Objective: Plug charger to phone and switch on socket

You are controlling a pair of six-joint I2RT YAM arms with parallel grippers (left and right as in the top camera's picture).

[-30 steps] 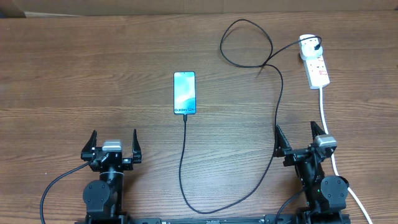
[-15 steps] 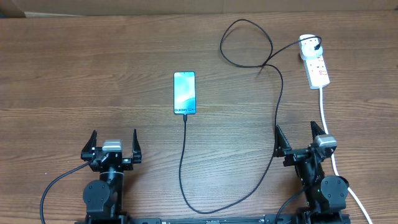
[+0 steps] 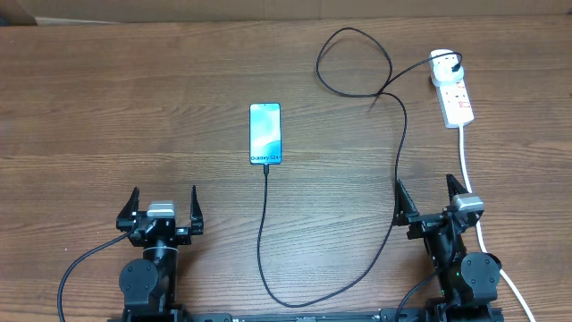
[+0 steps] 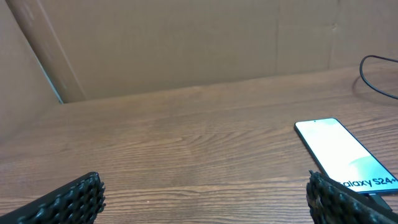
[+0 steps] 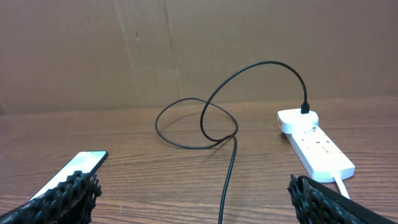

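Tabletop [image 3: 107, 107]: wood.
Charger [image 3: 399, 152]: plugged at socket's far end, loops, tip meets phone's near edge.
Socket [image 3: 456, 100]: far right, lengthwise near-far.
Phone [image 3: 265, 133]: centre, lengthwise near-far, "Galaxy" end nearest robot.
Left pincer [image 3: 164, 192]: spread wide, empty.
Right pincer [image 3: 425, 183]: spread wide, empty.

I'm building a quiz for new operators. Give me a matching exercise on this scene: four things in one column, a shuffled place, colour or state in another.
1 phone
2 socket
3 charger
4 left gripper

A open, empty
B white, far right
C screen lit blue
D black, looped

Pairs: 1-C, 2-B, 3-D, 4-A
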